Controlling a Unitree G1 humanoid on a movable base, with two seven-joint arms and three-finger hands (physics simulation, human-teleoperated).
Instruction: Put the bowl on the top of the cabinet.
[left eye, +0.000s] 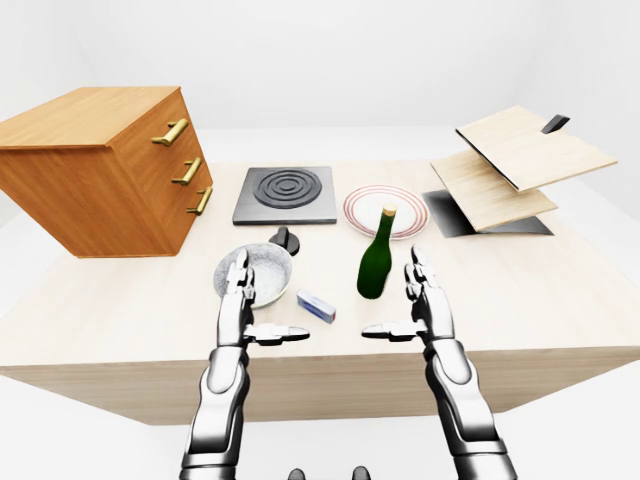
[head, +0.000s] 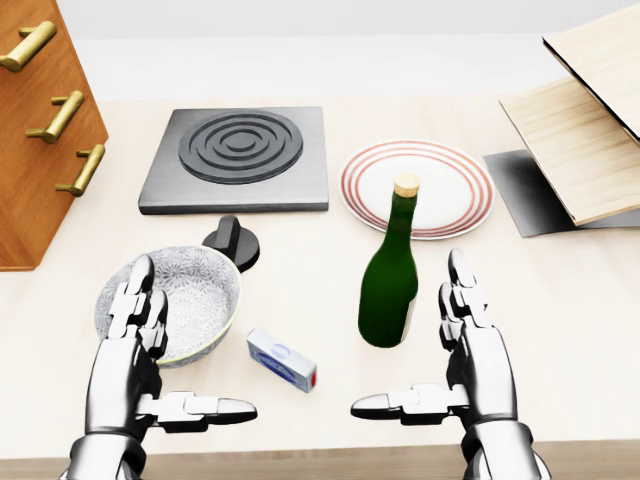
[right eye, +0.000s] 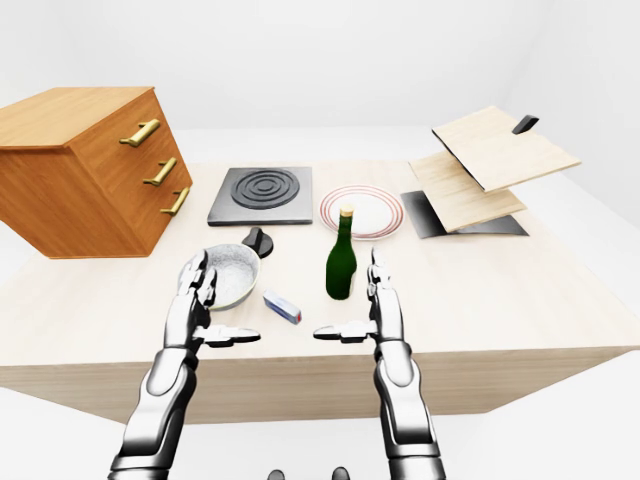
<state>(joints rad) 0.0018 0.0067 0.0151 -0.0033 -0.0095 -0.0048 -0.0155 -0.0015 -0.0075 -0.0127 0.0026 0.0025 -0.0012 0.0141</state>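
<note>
A grey speckled bowl (head: 195, 290) stands on the wooden table, left of centre in the head view. My left hand (head: 165, 365) is open just over the bowl's near-left rim, fingers up and thumb pointing right, holding nothing. My right hand (head: 440, 350) is open too, to the right of a green bottle (head: 390, 280). The wooden cabinet (left eye: 95, 165) with three brass handles sits at the table's far left; its flat top (left eye: 85, 115) shows in the left-eye view.
Beyond the bowl lie a black knob (head: 233, 240) and a dark hob plate (head: 240, 158). A red-rimmed plate (head: 440, 185) lies beyond the bottle. A small blue-white box (head: 282, 360) lies between my hands. Tilted wooden boards (left eye: 515, 160) stand at the far right.
</note>
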